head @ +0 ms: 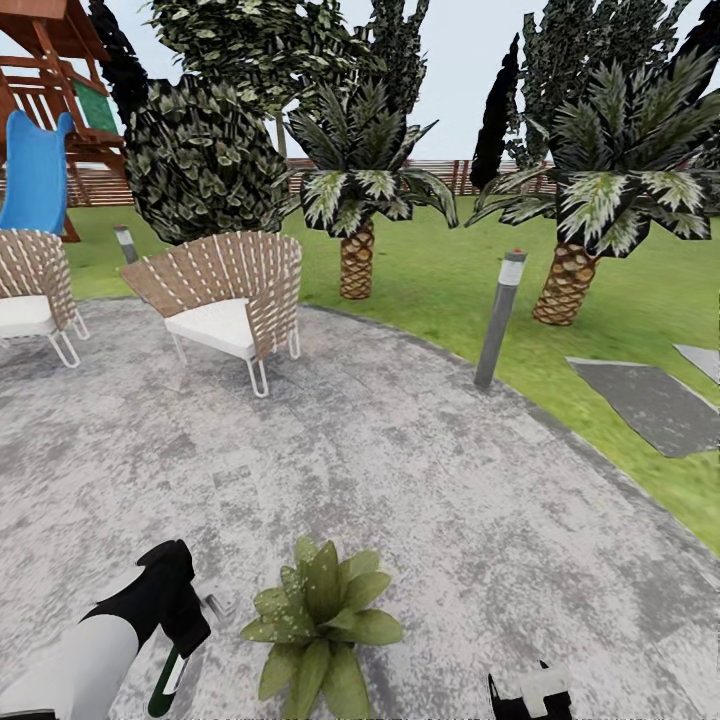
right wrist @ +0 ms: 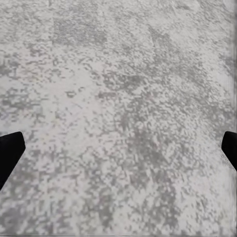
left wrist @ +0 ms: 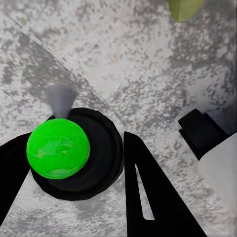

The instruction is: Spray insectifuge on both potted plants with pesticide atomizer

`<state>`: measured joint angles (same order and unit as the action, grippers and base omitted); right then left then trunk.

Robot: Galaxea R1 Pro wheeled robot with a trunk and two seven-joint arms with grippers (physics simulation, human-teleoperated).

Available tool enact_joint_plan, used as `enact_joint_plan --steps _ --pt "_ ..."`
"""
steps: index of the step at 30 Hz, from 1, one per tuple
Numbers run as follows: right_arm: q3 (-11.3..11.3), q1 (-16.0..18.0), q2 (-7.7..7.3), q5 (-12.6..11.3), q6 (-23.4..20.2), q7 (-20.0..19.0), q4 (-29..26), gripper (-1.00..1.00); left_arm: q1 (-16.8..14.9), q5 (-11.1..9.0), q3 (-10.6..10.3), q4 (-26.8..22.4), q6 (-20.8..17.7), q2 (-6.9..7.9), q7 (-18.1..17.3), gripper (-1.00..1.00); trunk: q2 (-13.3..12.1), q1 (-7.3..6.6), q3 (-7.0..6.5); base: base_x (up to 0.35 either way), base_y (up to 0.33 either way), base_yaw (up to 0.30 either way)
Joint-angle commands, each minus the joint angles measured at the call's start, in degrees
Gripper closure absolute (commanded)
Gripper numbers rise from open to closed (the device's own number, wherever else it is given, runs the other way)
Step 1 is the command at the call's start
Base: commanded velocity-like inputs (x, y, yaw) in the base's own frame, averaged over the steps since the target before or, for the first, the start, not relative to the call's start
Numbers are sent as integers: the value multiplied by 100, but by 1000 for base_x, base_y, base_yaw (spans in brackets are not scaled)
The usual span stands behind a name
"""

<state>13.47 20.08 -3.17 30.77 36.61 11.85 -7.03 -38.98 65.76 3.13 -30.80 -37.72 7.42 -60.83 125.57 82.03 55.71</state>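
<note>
left gripper [head: 185,625] is clamped on the pesticide atomizer [head: 166,680], held beside a potted plant [head: 320,620], probably for spraying.

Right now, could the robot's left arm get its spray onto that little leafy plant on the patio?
Probably yes. The left gripper holds the pesticide atomizer just beside the potted plant, and only bare patio lies between them. Whether the nozzle faces the leaves, I cannot tell.
</note>
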Motion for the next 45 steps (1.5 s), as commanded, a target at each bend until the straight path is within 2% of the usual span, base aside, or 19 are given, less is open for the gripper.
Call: enact_joint_plan --steps 1,9,15,19,21,22,24,27,30,31,33,34,35,39,41,43,44,45 --pt "23 5 1 61 13 37 8 -100 -1 35 30 -8 -41 -4 -43 100 2 -2 5 -152 -198 0" --pt "16 5 1 61 13 37 8 -100 134 23 48 248 8 64 161 100 2 -2 5 -49 -39 0" --pt "15 5 5 61 13 37 11 -100 145 22 27 192 17 3 206 100 2 -2 5 0 0 0" --pt "15 5 9 61 13 37 13 -100 144 -51 71 180 17 -44 637 100 2 -2 5 0 0 0" --pt "15 5 9 61 13 37 13 -100 145 -110 92 212 19 -52 719 100 2 -2 5 0 0 0" --pt "15 5 9 61 13 37 13 -100 145 -169 95 232 19 -49 736 100 2 -2 5 0 0 0" --pt "15 5 9 61 13 37 15 -100 153 -494 94 273 58 -8 774 100 2 -2 5 0 0 0" --pt "15 5 6 61 13 37 10 -100 154 -590 93 282 74 54 782 100 2 -2 5 0 0 0" --pt "15 5 5 61 13 37 9 -100 154 -643 99 270 67 213 783 100 2 -2 5 0 0 0" --pt "15 5 7 61 13 37 9 -100 164 -740 104 287 68 240 783 100 2 -2 5 0 0 0" --pt "15 5 4 61 13 37 9 -100 241 -1024 102 336 144 246 788 100 2 -2 5 0 0 0" --pt "15 5 6 57 13 37 8 -100 273 -1246 101 332 249 242 790 100 2 -2 5 0 0 0" --pt "15 5 8 55 13 37 8 -100 283 -1349 100 330 300 238 791 100 2 -2 5 0 0 0" --pt "15 5 17 46 13 37 8 -100 302 -1453 102 326 358 246 798 100 2 -2 5 0 0 0" --pt "15 5 18 44 16 41 8 -100 303 -1462 112 322 361 223 911 100 2 -2 5 0 0 50" --pt "15 5 18 44 19 44 8 -100 303 -1463 112 323 353 199 1214 100 2 -2 5 0 0 117" --pt "15 5 18 48 21 45 5 -100 306 -1481 107 380 356 183 1537 100 2 -2 5 0 0 168" --pt "20 5 14 50 21 45 3 -100 309 -1497 107 416 357 172 1665 100 2 -2 5 0 0 181"
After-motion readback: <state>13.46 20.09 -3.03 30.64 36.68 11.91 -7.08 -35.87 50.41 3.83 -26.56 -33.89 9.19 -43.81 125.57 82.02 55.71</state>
